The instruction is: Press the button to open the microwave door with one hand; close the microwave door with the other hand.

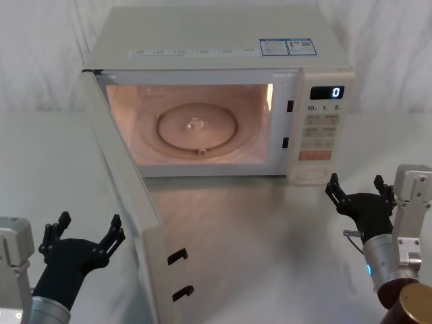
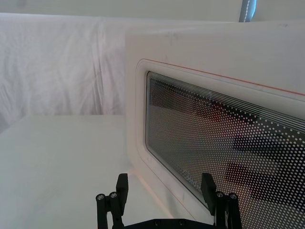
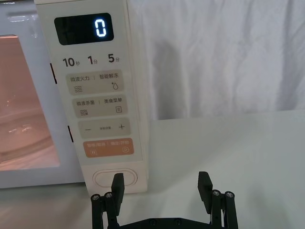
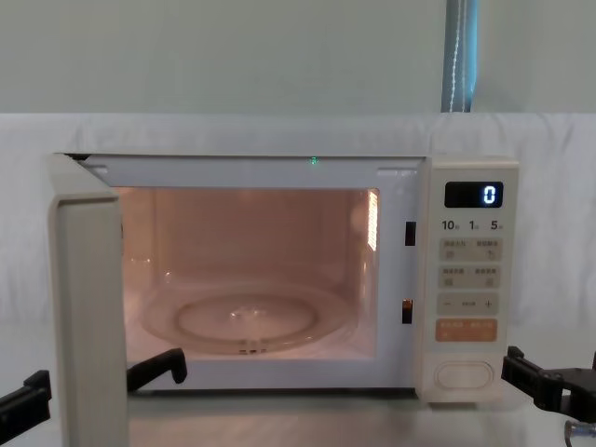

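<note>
Spread right gripper point(image 3: 162, 183) just short of button point(image 3: 115, 178), splayed left gripper point(image 1: 82, 234) beside swung-out microwave door point(image 1: 128, 196)

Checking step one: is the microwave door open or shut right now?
Open. The microwave door is swung out towards the robot's left, baring the lit cavity and glass turntable; its two latch hooks hang free.

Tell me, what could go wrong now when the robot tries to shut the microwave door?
The microwave door stands wide open with the open left gripper close beside its outer face. A hard or off-centre push might slam it or slide the microwave. The open right gripper hovers just in front of the button and might press it again, popping the door open.
</note>
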